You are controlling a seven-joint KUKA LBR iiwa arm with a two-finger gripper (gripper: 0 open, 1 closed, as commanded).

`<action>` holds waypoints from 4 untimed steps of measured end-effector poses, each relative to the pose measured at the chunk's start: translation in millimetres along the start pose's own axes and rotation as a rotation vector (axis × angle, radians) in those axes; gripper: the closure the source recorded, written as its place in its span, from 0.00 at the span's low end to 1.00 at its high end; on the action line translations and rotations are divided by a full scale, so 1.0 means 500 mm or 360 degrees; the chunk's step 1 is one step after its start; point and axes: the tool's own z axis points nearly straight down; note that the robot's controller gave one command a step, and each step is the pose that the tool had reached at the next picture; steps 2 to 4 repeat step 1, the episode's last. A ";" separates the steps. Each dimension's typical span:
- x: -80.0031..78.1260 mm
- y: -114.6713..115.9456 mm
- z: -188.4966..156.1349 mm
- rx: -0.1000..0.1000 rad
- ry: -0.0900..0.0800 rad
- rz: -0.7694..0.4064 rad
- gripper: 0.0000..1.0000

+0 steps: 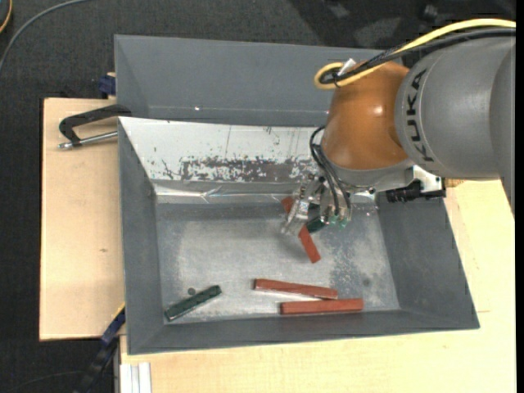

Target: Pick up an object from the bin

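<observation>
**Grey bin floor, claw low by a short red stick**

Grey metal makes up the floor of the bin (214,252), and most of it is bare, though some of the things lie close together. The gripper (315,213) hangs low toward the back edge, right of the middle, under the arm's orange wrist cover. Just below it, touching it or nearly so, is a short red-brown stick (310,246). It lies tilted, its upper end at the claw and its lower end pointing toward the front edge. That slant suggests one end may be raised off the floor. Whether the claw is spread or pinching the stick cannot be told, because cables and small metal parts crowd the spot.

Near the front edge lie the rear long stick (295,288) and the front long stick (321,305), both red-brown, close together and well clear of the claw. A dark green stick (192,301) sits by the front-left corner.

The short stick looks like the chosen thing, being the nearest. The step in hand is probably closing on it or starting the lift.
</observation>
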 end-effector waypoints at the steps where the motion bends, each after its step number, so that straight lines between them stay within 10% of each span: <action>1: -0.003 0.003 -0.029 0.0002 0.0008 -0.0003 1.00; 4: -0.003 0.003 -0.029 0.0002 0.0008 -0.0003 1.00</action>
